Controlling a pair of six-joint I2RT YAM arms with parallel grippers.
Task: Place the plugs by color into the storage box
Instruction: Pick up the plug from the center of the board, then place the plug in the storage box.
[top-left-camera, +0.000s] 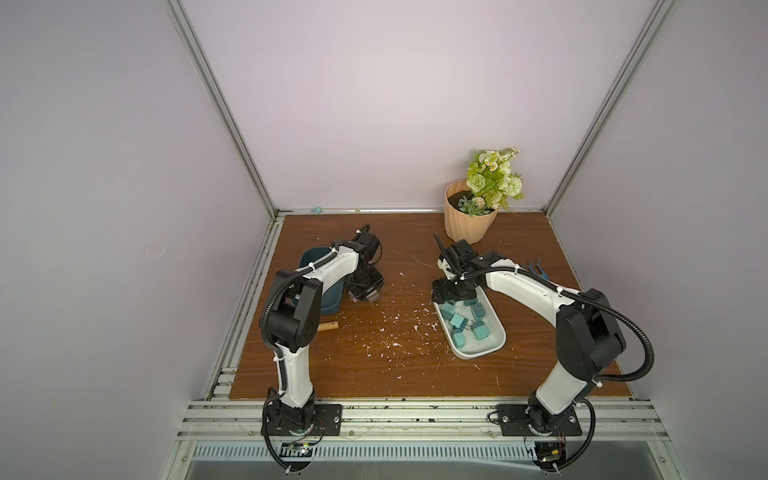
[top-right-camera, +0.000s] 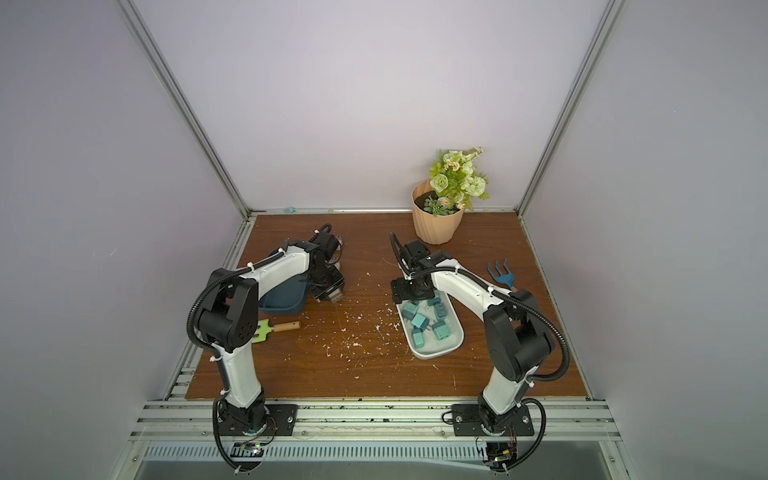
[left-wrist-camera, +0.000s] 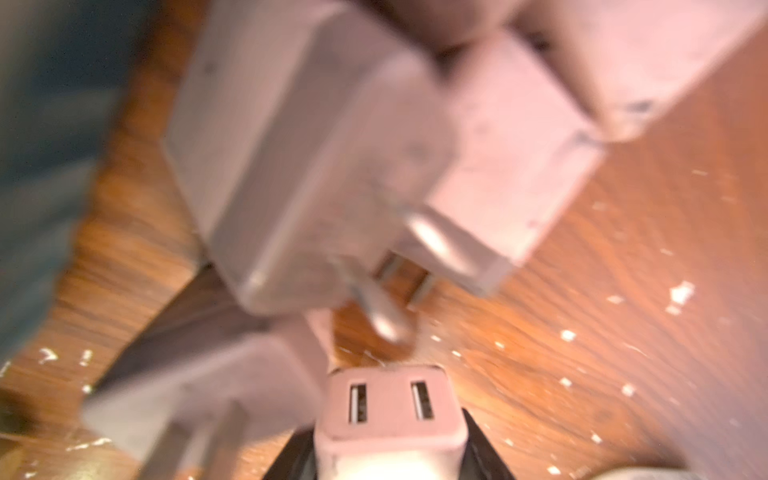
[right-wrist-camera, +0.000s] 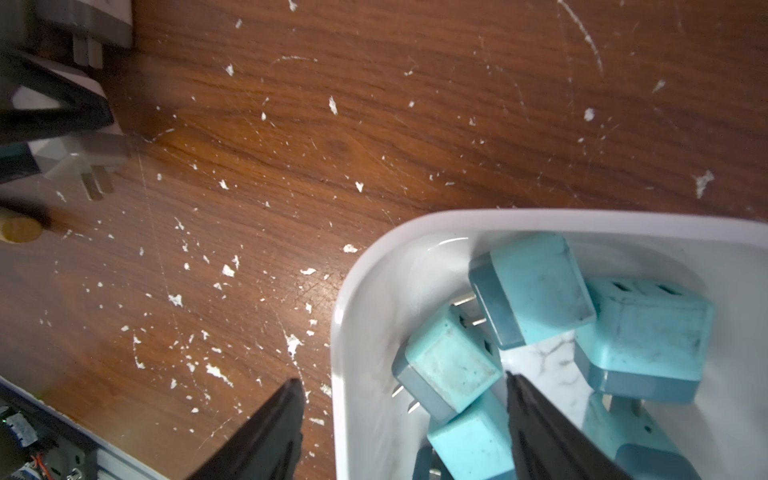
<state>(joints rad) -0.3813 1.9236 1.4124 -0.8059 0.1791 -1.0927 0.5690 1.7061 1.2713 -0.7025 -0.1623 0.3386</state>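
The left gripper pinches one pinkish-tan plug, well apart from the white tray; neighbouring plugs may snag its lift. The right gripper, jaws wide and empty, straddles the tray's rim beside the teal plugs inside; closing could tip it.

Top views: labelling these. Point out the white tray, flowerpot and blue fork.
white tray (top-left-camera: 478, 354), in a top view, near rim
flowerpot (top-left-camera: 467, 227), in a top view, ribbed wall
blue fork (top-right-camera: 498, 275), in a top view, head
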